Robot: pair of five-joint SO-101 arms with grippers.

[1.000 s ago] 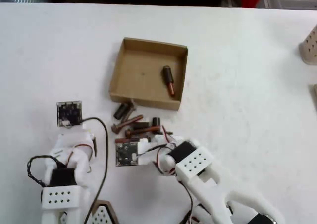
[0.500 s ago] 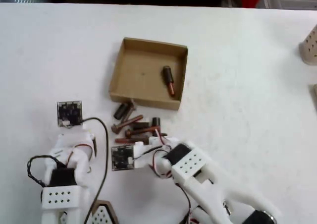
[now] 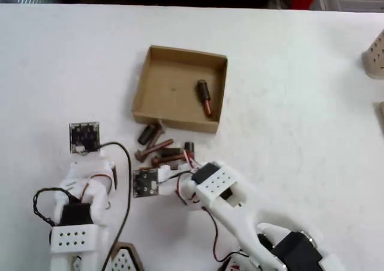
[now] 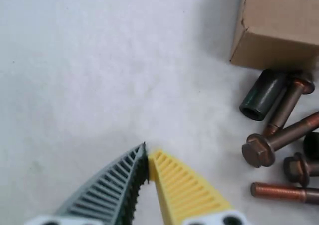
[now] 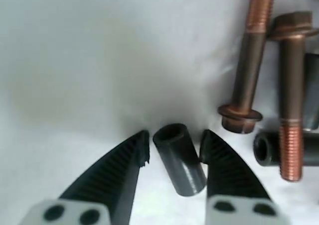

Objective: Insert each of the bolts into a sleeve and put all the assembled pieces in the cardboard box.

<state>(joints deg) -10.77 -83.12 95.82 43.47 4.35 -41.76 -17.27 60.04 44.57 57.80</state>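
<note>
My right gripper (image 5: pixel 174 138): jaws narrow, straddling a dark sleeve (image 5: pixel 180 160) lying on the table. One side possibly touches it; contact unclear. Risk: the sleeve sits skewed, so closing may squirt it out against the nearby bolts (image 5: pixel 246 60). My left gripper (image 4: pixel 147 153): closed, empty.

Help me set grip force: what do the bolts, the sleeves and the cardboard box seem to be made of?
Bolts: metal, likely copper-plated steel, going by the reddish sheen and cut threads. Sleeve: smooth dark grey tube with a dull finish; blackened metal or plastic, unclear. Cardboard box: brown paperboard, matte, with folded walls.
</note>
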